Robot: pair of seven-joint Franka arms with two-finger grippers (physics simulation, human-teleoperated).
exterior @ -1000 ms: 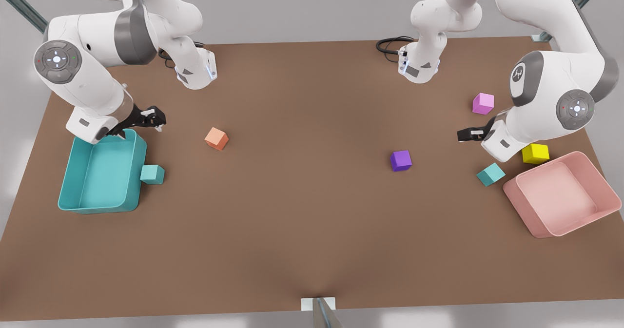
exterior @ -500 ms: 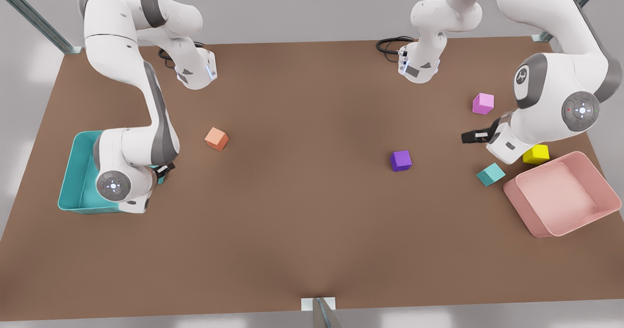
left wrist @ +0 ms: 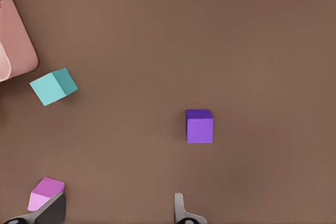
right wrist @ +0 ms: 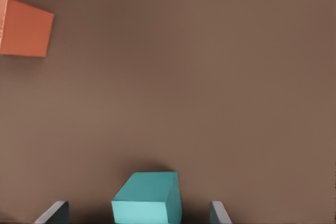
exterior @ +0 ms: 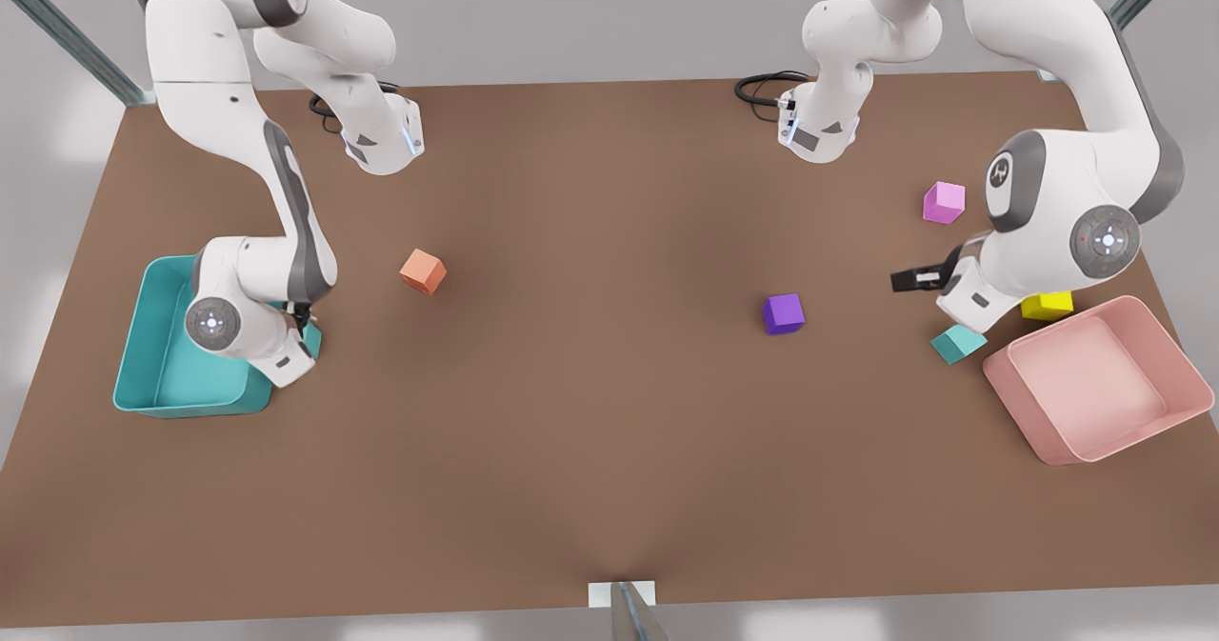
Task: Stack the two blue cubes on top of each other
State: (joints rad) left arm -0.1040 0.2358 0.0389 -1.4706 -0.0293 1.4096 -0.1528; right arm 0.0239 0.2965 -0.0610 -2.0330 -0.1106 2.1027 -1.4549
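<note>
We are lowering the right gripper [right wrist: 139,214], fingers wide open and empty, around 1 blue cube [right wrist: 148,196] beside the teal bin [exterior: 157,389], centring before closing, while the left gripper [left wrist: 118,211], open and empty, is waiting near the other cube [left wrist: 53,86].

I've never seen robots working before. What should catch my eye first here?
The right gripper hangs open astride a small matte teal cube beside the large teal open bin at the front view's left. Opposite, the open left gripper hovers near the second teal cube by the pink bin.
</note>
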